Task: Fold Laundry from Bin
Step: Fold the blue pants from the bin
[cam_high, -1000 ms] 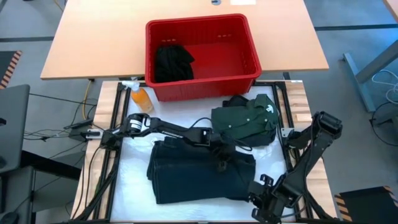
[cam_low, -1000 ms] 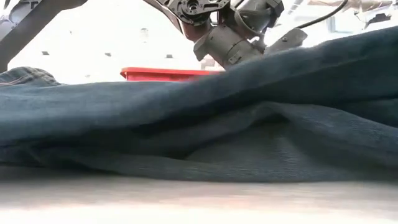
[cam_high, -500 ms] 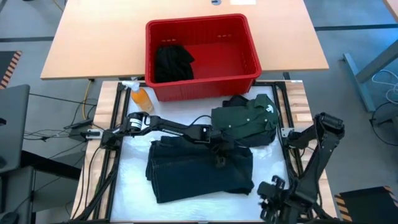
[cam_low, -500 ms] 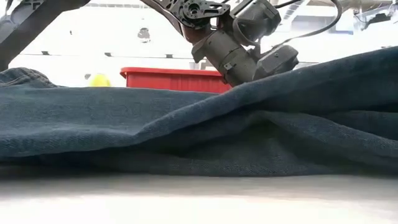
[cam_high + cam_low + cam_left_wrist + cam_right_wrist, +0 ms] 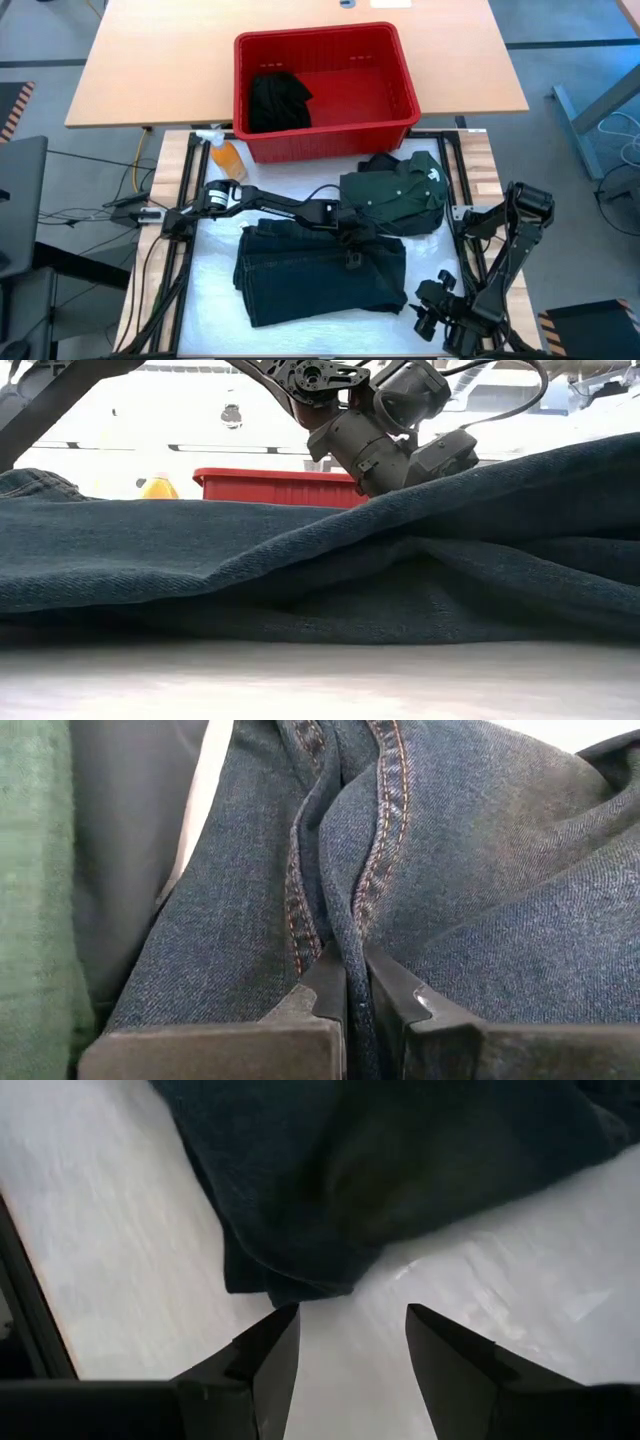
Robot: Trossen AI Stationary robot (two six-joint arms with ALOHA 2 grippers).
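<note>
Pinching jeans (image 5: 450, 900) seam: left pincer (image 5: 355, 982); right pincer (image 5: 345, 1345) apart, empty.

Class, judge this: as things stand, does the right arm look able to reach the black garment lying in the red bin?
Probably not directly. The right gripper sits open at the table's near edge, while the black garment lies inside the bin, beyond the jeans and green shirt.
</note>
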